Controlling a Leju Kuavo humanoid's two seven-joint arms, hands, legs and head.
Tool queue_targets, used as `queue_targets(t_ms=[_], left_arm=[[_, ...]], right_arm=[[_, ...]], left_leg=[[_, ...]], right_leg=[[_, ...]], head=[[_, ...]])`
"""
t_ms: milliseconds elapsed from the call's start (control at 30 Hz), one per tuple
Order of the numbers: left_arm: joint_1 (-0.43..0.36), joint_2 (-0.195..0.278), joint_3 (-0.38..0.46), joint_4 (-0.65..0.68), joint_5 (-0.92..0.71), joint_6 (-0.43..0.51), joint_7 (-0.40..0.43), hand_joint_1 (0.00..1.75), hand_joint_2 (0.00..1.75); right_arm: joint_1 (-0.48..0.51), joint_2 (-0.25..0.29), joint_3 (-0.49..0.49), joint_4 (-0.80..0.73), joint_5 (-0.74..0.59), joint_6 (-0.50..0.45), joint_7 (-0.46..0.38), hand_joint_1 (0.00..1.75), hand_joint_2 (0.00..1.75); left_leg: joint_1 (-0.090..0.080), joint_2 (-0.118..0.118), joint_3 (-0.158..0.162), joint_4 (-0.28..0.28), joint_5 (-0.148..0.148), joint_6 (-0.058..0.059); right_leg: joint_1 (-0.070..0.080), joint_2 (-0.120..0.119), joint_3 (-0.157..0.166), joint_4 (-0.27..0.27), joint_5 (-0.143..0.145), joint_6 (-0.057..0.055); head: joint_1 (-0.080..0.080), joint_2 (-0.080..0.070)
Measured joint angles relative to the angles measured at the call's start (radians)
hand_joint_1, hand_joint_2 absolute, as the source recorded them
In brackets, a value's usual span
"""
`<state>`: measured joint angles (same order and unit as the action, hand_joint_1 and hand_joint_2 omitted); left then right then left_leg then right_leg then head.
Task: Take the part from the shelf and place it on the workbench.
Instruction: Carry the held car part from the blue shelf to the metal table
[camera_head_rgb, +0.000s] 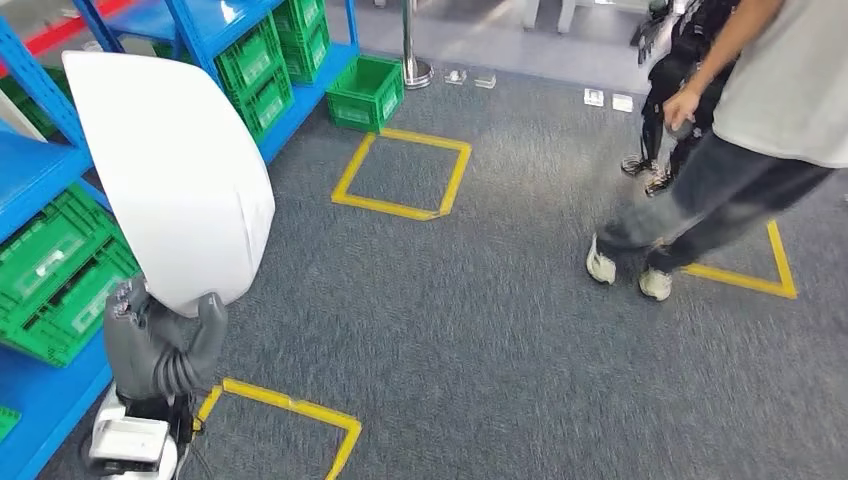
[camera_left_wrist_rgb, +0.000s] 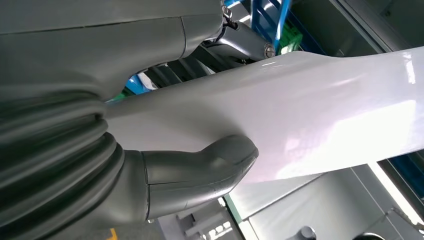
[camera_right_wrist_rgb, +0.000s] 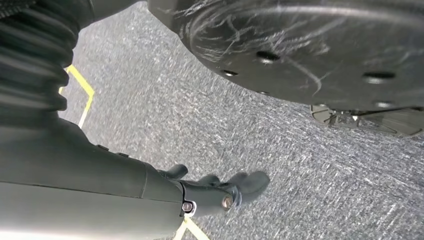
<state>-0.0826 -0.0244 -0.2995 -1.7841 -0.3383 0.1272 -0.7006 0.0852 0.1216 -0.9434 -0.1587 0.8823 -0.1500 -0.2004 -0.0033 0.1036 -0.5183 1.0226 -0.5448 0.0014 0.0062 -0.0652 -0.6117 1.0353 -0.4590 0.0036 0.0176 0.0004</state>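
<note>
The part (camera_head_rgb: 170, 170) is a large white curved panel, held upright at the left of the head view. My left hand (camera_head_rgb: 160, 345) grips its lower edge from below. In the left wrist view the thick grey thumb (camera_left_wrist_rgb: 210, 165) presses on the glossy white part (camera_left_wrist_rgb: 320, 105), with the darker fingers behind it. The blue shelf (camera_head_rgb: 40, 170) stands just to the left of the part. My right hand (camera_right_wrist_rgb: 210, 192) hangs over the grey carpet, its dark fingers stretched out and holding nothing.
Green crates (camera_head_rgb: 55, 270) fill the blue shelf on the left, and one green crate (camera_head_rgb: 366, 92) sits on the floor. Yellow tape squares (camera_head_rgb: 400, 175) mark the carpet. A person (camera_head_rgb: 720, 150) walks at the right. A metal pole base (camera_head_rgb: 415, 70) stands at the back.
</note>
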Motion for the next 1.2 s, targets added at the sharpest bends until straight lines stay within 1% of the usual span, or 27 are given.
queue_targets(t_ms=[33, 67, 133, 200, 233, 267, 300, 333, 400, 433, 500, 533, 567, 633, 700, 733, 767, 800, 833, 867, 933, 967, 1000, 1067, 1100, 1133, 1200], left_arm=[[-0.004, -0.001, 0.004, 0.001, 0.003, -0.005, 0.0, 1.75, 1.75], [-0.008, -0.002, 0.007, 0.003, 0.004, -0.01, 0.0, 1.75, 1.75], [-0.018, -0.003, 0.01, 0.008, -0.002, -0.015, 0.0, 1.75, 1.75], [-0.022, -0.003, 0.012, 0.014, -0.013, -0.014, 0.0, 1.75, 1.75], [-0.023, -0.003, 0.012, 0.018, -0.017, -0.014, 0.0, 1.75, 1.75], [-0.023, -0.003, 0.013, 0.022, -0.021, -0.014, 0.0, 1.75, 1.75], [-0.024, -0.003, 0.013, 0.026, -0.024, -0.014, 0.0, 1.75, 1.75], [-0.025, -0.004, 0.013, 0.029, -0.026, -0.013, 0.0, 1.75, 1.75], [-0.029, -0.004, 0.013, 0.032, -0.028, -0.013, 0.0, 1.75, 1.75], [-0.031, -0.005, 0.013, 0.033, -0.029, -0.013, 0.0, 1.75, 1.75], [-0.032, -0.005, 0.014, 0.035, -0.029, -0.012, 0.0, 1.75, 1.75], [-0.033, -0.007, 0.015, 0.035, -0.029, -0.011, 0.0, 1.75, 1.75], [-0.034, -0.009, 0.017, 0.035, -0.03, -0.007, 0.0, 1.75, 1.75], [-0.035, -0.015, 0.018, 0.032, -0.03, 0.003, 0.0, 1.75, 1.75], [-0.034, -0.018, 0.019, 0.028, -0.028, 0.017, 0.0, 1.75, 1.75], [-0.033, -0.017, 0.019, 0.027, -0.025, 0.023, 0.0, 1.75, 1.75], [-0.032, -0.017, 0.018, 0.026, -0.023, 0.029, 0.0, 1.75, 1.75], [-0.031, -0.016, 0.018, 0.026, -0.021, 0.034, 0.0, 1.75, 1.75], [-0.032, -0.016, 0.016, 0.026, -0.02, 0.039, 0.0, 1.75, 1.75], [-0.033, -0.016, 0.013, 0.026, -0.021, 0.043, 0.0, 1.75, 1.75], [-0.034, -0.016, 0.008, 0.025, -0.025, 0.048, 0.0, 1.75, 1.75], [-0.034, -0.015, 0.006, 0.025, -0.026, 0.048, 0.0, 1.75, 1.75], [-0.034, -0.014, 0.005, 0.024, -0.027, 0.049, 0.0, 1.75, 1.75], [-0.035, -0.012, 0.004, 0.023, -0.027, 0.049, 0.0, 1.75, 1.75], [-0.036, -0.012, 0.002, 0.022, -0.026, 0.049, 0.0, 1.75, 1.75], [-0.036, -0.011, 0.001, 0.021, -0.024, 0.048, 0.0, 1.75, 1.75], [-0.037, -0.006, 0.0, 0.021, -0.019, 0.048, -0.001, 1.75, 1.75]], right_arm=[[0.0, 0.001, 0.0, 0.0, -0.002, 0.001, 0.0, 0.0, 0.0], [-0.001, 0.002, 0.0, 0.0, -0.004, 0.001, 0.0, 0.0, 0.0], [-0.001, 0.003, 0.0, 0.0, -0.008, 0.001, -0.001, 0.0, 0.0], [-0.003, 0.004, 0.0, 0.0, -0.012, 0.001, -0.002, 0.0, 0.0], [-0.004, 0.004, 0.0, 0.0, -0.013, 0.001, -0.003, 0.0, 0.0], [-0.006, 0.004, 0.0, 0.0, -0.013, 0.001, -0.004, 0.0, 0.0], [-0.007, 0.004, 0.0, 0.0, -0.014, 0.002, -0.004, 0.0, 0.0], [-0.008, 0.004, 0.0, 0.0, -0.014, 0.002, -0.005, 0.0, 0.0], [-0.012, 0.004, 0.0, 0.0, -0.014, 0.003, -0.005, 0.0, 0.0], [-0.014, 0.004, 0.0, 0.0, -0.014, 0.003, -0.005, 0.0, 0.0], [-0.016, 0.004, 0.0, 0.0, -0.013, 0.003, -0.004, 0.0, 0.0], [-0.017, 0.004, 0.0, 0.0, -0.013, 0.003, -0.004, 0.0, 0.0], [-0.017, 0.003, 0.0, 0.0, -0.013, 0.004, -0.003, 0.0, 0.0], [-0.015, 0.003, 0.0, 0.0, -0.012, 0.005, 0.0, 0.0, 0.0], [-0.014, 0.003, 0.0, 0.0, -0.01, 0.006, 0.002, 0.0, 0.0], [-0.015, 0.003, 0.0, 0.0, -0.01, 0.008, 0.002, 0.0, 0.0], [-0.016, 0.003, 0.0, 0.0, -0.009, 0.009, 0.002, 0.0, 0.0], [-0.017, 0.003, 0.0, 0.0, -0.01, 0.01, 0.003, 0.0, 0.0], [-0.017, 0.003, 0.0, 0.0, -0.01, 0.012, 0.004, 0.0, 0.0], [-0.015, 0.003, 0.0, 0.0, -0.009, 0.012, 0.005, 0.0, 0.0], [-0.008, 0.003, 0.0, 0.0, -0.006, 0.014, 0.011, 0.0, 0.0], [-0.005, 0.003, 0.0, 0.0, -0.004, 0.014, 0.013, 0.0, 0.0], [-0.003, 0.003, 0.0, 0.0, -0.003, 0.015, 0.014, 0.0, 0.0], [-0.003, 0.003, 0.0, 0.0, -0.002, 0.016, 0.013, 0.0, 0.0], [-0.003, 0.004, 0.0, 0.0, 0.0, 0.018, 0.013, 0.0, 0.0], [-0.004, 0.004, 0.0, 0.0, 0.001, 0.02, 0.013, 0.0, 0.0], [-0.008, 0.004, 0.0, 0.0, 0.006, 0.023, 0.014, 0.0, 0.0]], left_leg=[[0.0, 0.012, 0.006, -0.003, -0.003, -0.006], [0.0, 0.011, 0.01, -0.002, -0.007, -0.012], [0.001, -0.032, 0.001, 0.038, -0.039, -0.022], [0.005, -0.088, -0.05, 0.153, -0.106, -0.027], [0.006, -0.098, -0.082, 0.216, -0.133, -0.028], [0.006, -0.101, -0.105, 0.257, -0.143, -0.029], [0.007, -0.103, -0.112, 0.264, -0.131, -0.03], [0.008, -0.107, -0.101, 0.229, -0.099, -0.029], [0.013, -0.139, -0.048, 0.097, -0.023, -0.03], [0.015, -0.157, -0.027, 0.045, 0.001, -0.027], [0.013, -0.17, -0.016, 0.009, 0.011, -0.019], [0.013, -0.159, -0.014, 0.008, 0.014, -0.011], [0.013, -0.147, -0.012, 0.007, 0.017, -0.004], [0.014, -0.125, -0.009, 0.003, 0.023, 0.01], [0.012, -0.101, -0.011, 0.001, 0.025, 0.017], [0.01, -0.086, -0.012, 0.002, 0.024, 0.019], [0.009, -0.071, -0.012, 0.003, 0.023, 0.02], [0.007, -0.057, -0.011, 0.003, 0.021, 0.022], [0.006, -0.043, -0.01, 0.004, 0.02, 0.022], [0.005, -0.031, -0.008, 0.004, 0.017, 0.022], [-0.001, -0.013, -0.003, 0.004, 0.011, 0.018], [-0.004, -0.004, -0.001, 0.003, 0.006, 0.013], [-0.005, 0.005, 0.001, 0.002, 0.002, 0.007], [-0.005, 0.027, 0.007, -0.002, -0.005, -0.004], [-0.005, 0.018, 0.01, 0.003, -0.012, -0.01], [-0.004, -0.007, 0.005, 0.023, -0.029, -0.015], [-0.002, -0.075, -0.035, 0.122, -0.09, -0.022]], right_leg=[[-0.001, 0.016, -0.001, -0.003, 0.001, -0.003], [-0.004, 0.03, -0.001, -0.008, 0.004, -0.007], [-0.012, 0.054, 0.002, -0.017, 0.012, -0.018], [-0.015, 0.08, 0.002, -0.02, 0.015, -0.024], [-0.015, 0.095, 0.002, -0.02, 0.015, -0.025], [-0.016, 0.112, 0.002, -0.019, 0.015, -0.025], [-0.016, 0.128, 0.002, -0.018, 0.015, -0.024], [-0.017, 0.145, 0.002, -0.017, 0.015, -0.023], [-0.018, 0.176, 0.002, -0.01, 0.015, -0.016], [-0.018, 0.191, 0.0, -0.007, 0.014, -0.01], [-0.017, 0.213, -0.004, -0.005, 0.016, 0.003], [-0.018, 0.224, -0.006, -0.007, 0.019, 0.01], [-0.018, 0.223, -0.009, -0.008, 0.02, 0.015], [-0.014, 0.178, -0.031, 0.03, -0.002, 0.022], [-0.011, 0.117, -0.088, 0.145, -0.061, 0.025], [-0.011, 0.105, -0.123, 0.216, -0.091, 0.027], [-0.012, 0.1, -0.148, 0.267, -0.105, 0.027], [-0.011, 0.098, -0.157, 0.285, -0.102, 0.026], [-0.011, 0.095, -0.144, 0.261, -0.082, 0.024], [-0.01, 0.084, -0.11, 0.198, -0.051, 0.019], [-0.003, 0.021, -0.033, 0.056, -0.005, 0.007], [0.0, -0.004, -0.009, 0.014, 0.004, 0.001], [0.002, -0.016, -0.001, -0.002, 0.004, -0.003], [0.001, 0.01, -0.002, -0.005, 0.007, -0.01], [-0.002, 0.024, -0.003, -0.009, 0.01, -0.013], [-0.005, 0.039, -0.002, -0.013, 0.015, -0.018], [-0.01, 0.066, -0.002, -0.018, 0.019, -0.025]], head=[[0.0, 0.0], [0.0, 0.0], [-0.002, 0.0], [-0.004, 0.0], [-0.004, 0.0], [-0.004, 0.0], [-0.004, 0.0], [-0.004, 0.0], [-0.004, 0.0], [-0.004, 0.0], [-0.004, 0.0], [-0.004, 0.0], [-0.004, 0.0], [0.0, 0.0], [0.004, 0.0], [0.004, 0.0], [0.004, 0.0], [0.005, 0.0], [0.004, 0.0], [0.004, 0.0], [0.004, 0.0], [0.004, 0.0], [0.003, 0.0], [0.003, 0.0], [0.003, 0.0], [0.002, 0.0], [0.0, 0.0]])
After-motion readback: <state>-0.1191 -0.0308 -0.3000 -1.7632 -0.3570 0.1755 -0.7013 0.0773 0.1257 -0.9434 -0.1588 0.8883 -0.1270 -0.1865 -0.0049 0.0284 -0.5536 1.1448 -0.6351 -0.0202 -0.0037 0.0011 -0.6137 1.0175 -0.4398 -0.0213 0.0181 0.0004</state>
